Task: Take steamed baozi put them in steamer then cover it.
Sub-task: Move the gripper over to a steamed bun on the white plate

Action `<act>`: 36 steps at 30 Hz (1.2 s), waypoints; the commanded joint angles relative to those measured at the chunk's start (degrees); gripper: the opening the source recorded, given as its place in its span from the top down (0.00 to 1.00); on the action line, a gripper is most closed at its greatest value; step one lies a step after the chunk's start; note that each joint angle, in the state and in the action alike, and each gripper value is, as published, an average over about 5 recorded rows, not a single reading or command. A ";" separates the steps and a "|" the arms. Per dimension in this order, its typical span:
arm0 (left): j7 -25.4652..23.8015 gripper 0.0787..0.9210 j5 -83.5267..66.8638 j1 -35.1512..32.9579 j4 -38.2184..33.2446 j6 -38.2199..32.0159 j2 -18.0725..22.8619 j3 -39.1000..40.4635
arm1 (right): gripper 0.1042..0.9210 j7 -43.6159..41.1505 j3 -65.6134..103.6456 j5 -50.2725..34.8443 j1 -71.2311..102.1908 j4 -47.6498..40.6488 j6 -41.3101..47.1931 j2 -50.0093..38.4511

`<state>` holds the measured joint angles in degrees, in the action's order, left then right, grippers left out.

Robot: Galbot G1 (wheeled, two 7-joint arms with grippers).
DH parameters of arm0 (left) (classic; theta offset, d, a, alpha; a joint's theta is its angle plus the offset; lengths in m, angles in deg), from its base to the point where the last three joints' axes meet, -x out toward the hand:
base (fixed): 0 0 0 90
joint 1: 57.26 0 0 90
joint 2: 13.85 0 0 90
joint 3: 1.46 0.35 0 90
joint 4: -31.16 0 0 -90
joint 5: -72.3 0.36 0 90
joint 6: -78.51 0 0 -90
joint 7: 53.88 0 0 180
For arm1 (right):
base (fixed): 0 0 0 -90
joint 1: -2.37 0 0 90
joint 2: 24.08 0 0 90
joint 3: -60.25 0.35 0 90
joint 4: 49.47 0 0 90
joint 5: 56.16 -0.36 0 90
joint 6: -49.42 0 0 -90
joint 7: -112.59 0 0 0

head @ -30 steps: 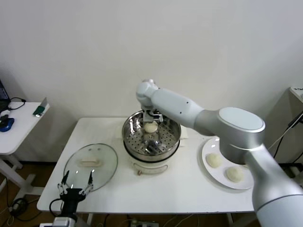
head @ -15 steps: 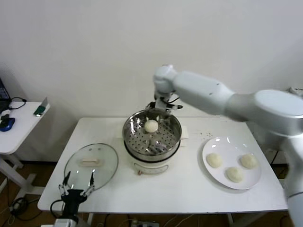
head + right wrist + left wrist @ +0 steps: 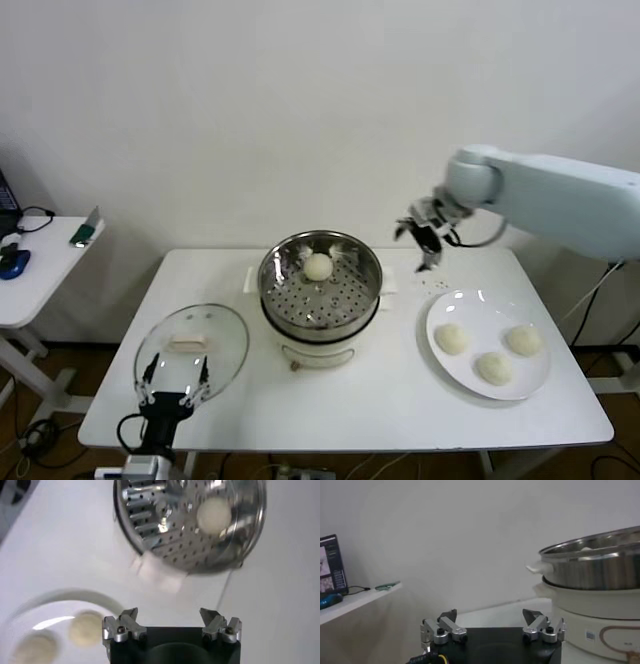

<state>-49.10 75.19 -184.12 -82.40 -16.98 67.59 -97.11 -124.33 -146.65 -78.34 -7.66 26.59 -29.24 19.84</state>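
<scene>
1. One steamed baozi (image 3: 318,266) already in the steamer (image 3: 320,290), sitting toward the back of the perforated floor. Three more waiting on the white plate (image 3: 452,372) on the right side of the bench (image 3: 400,400).
2. Right pincer (image 3: 428,240) up in the air between steamer and plate, jaws spread wide, nothing in them. From the right wrist view, hanging above the gap with the plate's near buns (image 3: 86,628) below.
3. Left pincer (image 3: 176,378) parked up in the air at the front edge of the bench, well above the cover (image 3: 192,345), also wide and empty.
4. Buns look soft and light, smooth-skinned, probably a bit squishy and easy to dent. Best guess: come straight down, close gently around the widest middle, no hard squeeze.
5. Nearest bun on the plate (image 3: 452,338) looks like the easy pick, well clear of the other two.
6. Cover lying flat, glass with a metal rim, so likely heavier, slick and breakable. Cream handle (image 3: 190,343) in the centre looks like the only sane place to grab.
</scene>
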 commanded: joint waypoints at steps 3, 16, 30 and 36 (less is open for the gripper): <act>0.31 0.12 0.05 -0.11 -0.29 0.27 0.19 -0.01 | 0.12 -2.01 4.07 1.61 13.89 -2.50 9.09 -9.57; 0.29 0.12 -0.33 -0.19 0.88 0.15 -0.43 -0.95 | 0.12 -0.52 16.40 8.98 29.25 -10.62 8.11 -4.23; 0.58 0.12 -0.35 0.01 2.18 -0.47 -0.23 -0.98 | 0.12 -0.26 19.51 10.50 31.48 -17.36 6.86 2.75; 0.42 0.12 -0.26 -0.19 2.18 -0.53 -0.21 -1.07 | 0.12 -0.35 19.31 10.79 31.45 -17.82 6.59 3.23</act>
<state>-48.71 74.86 -184.26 -80.33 -17.44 67.35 -98.17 -124.61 -128.87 -68.49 21.83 11.05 -22.74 21.25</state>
